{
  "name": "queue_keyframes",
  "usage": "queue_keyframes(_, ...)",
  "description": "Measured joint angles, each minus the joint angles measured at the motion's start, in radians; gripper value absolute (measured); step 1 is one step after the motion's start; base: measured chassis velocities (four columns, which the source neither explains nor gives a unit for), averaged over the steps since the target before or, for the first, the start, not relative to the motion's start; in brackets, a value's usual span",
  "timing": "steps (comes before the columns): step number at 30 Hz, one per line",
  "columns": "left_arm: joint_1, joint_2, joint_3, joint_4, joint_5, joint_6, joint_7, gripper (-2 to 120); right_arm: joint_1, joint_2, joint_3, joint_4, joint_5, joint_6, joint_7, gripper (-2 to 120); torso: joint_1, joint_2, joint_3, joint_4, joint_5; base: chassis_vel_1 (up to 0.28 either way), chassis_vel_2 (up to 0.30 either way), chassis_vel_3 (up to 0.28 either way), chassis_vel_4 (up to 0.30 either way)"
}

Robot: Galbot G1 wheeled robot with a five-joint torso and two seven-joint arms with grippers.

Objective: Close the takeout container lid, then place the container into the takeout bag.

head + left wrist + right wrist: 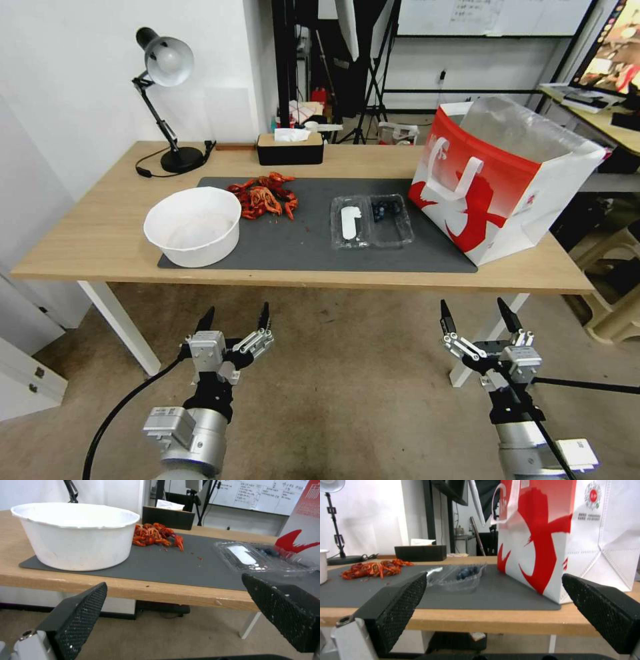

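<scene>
My worry is the takeout container [371, 221], lying open at centre frame on the grey mat [293, 243] just beside the takeout bag [497, 183]: it looks light, so pushing its stickered lid [350, 223] over could skid it or spill the berries. I hold both arms low before the table [87, 233], left gripper [235, 320] lower left, right gripper [478, 315] lower right. Both point forward with fingers spread wide, grasping nothing.
</scene>
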Motion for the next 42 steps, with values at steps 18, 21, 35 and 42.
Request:
queue_keyframes(18, -0.067, 0.01, 0.034, -0.022, -0.222, 0.018, -0.007, 100, 0.036, -0.034, -0.059, -0.011, -0.017, -0.055, -0.004, 100, 0.0, 0.0, 0.0, -0.0001, 0.0, 0.0, 0.0, 0.0, 0.0)
queue_keyframes(21, -0.099, 0.034, 0.052, -0.021, -0.322, 0.018, -0.007, 100, 0.028, -0.031, -0.055, -0.005, -0.019, -0.057, -0.006, 100, 0.0, 0.0, 0.0, -0.0001, 0.0, 0.0, 0.0, 0.0, 0.0)
queue_keyframes(35, -0.49, 0.146, 0.265, 0.058, -0.961, -0.068, -0.115, 100, 0.017, 0.019, -0.062, -0.001, -0.074, -0.074, -0.009, 100, 0.0, 0.0, 0.0, 0.0, 0.0001, 0.0, 0.0, 0.0, 0.0)
queue_keyframes(42, -0.763, 0.098, 0.374, 0.185, -1.074, -0.013, -0.309, 100, 0.015, 0.046, -0.064, -0.013, -0.093, -0.073, -0.007, 100, 0.0, 0.0, 0.0, -0.0002, 0.0, 0.0, 0.0, 0.0, 0.0)
